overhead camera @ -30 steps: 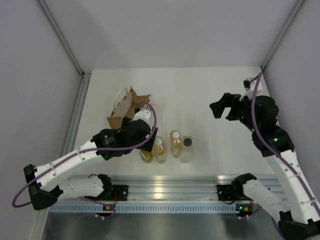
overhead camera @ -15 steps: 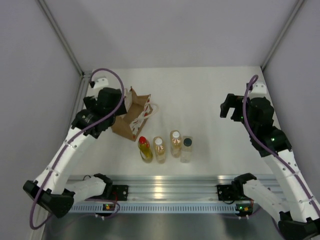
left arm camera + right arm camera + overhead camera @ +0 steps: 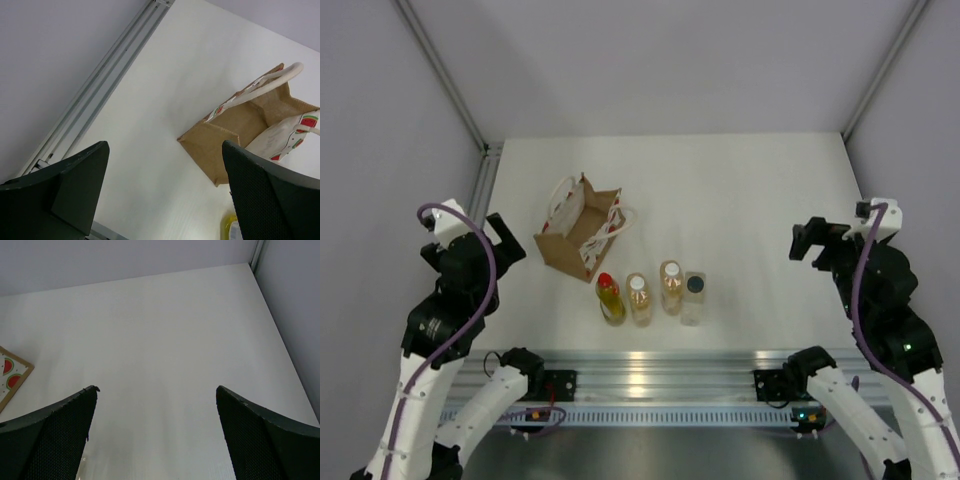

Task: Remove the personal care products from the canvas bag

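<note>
The tan canvas bag point(image 3: 578, 240) with white rope handles stands upright on the table; it also shows in the left wrist view point(image 3: 247, 127). Four bottles stand in a row in front of it: a yellow-amber one with a red cap point(image 3: 610, 298), two amber ones with white caps point(image 3: 639, 298) point(image 3: 671, 286), and a clear one with a dark cap point(image 3: 694, 296). My left gripper point(image 3: 503, 240) is open and empty, left of the bag and apart from it. My right gripper point(image 3: 812, 242) is open and empty, far right of the bottles.
A metal rail point(image 3: 480, 205) runs along the table's left edge, seen also in the left wrist view point(image 3: 95, 95). The enclosure walls stand close on both sides. A corner of the bag point(image 3: 10, 375) shows at the left of the right wrist view.
My left arm has left the red-capped bottle, swung past the bag and drawn back to the left. My right arm has drawn back to the right.
</note>
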You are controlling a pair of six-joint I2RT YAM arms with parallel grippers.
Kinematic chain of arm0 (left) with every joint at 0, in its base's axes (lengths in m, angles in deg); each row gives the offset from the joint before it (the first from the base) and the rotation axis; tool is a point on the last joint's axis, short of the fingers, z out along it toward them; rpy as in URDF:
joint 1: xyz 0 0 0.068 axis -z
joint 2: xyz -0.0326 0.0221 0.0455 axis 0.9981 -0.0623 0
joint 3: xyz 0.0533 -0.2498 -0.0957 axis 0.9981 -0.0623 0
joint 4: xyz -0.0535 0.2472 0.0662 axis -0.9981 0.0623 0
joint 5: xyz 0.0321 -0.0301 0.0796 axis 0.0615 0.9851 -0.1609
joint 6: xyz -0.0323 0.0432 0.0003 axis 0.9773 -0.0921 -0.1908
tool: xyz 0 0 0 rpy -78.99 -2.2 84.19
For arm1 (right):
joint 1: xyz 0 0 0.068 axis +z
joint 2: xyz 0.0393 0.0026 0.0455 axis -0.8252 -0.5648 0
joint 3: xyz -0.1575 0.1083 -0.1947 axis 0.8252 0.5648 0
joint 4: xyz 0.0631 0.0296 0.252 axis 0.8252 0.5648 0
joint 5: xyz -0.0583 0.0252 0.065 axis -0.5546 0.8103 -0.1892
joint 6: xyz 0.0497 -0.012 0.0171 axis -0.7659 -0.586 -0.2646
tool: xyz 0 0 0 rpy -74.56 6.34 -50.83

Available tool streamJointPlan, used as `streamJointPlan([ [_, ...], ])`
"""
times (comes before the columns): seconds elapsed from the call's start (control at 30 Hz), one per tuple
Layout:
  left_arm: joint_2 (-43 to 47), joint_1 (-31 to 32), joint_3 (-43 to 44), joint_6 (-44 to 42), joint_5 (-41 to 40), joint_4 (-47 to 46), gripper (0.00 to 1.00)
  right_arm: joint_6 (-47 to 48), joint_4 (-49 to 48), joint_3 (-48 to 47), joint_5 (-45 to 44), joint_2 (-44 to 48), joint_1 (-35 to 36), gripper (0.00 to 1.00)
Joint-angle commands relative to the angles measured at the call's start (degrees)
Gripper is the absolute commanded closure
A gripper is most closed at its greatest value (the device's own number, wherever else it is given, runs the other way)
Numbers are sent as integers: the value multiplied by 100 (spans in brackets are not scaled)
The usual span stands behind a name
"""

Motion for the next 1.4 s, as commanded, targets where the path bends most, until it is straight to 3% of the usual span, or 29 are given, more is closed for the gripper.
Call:
streamJointPlan([
  [0.0, 426, -28, -393, -384, 323, 136, 2, 333, 249, 74, -417, 441, 289, 1],
  [0.17, 893, -28, -727, -684, 834, 119, 2, 457, 424, 92, -971, 828, 597, 1],
  [1.37, 1026, -28, -1009, -464, 1370, -452, 2, 228, 346, 400, -919, 758, 677, 1],
])
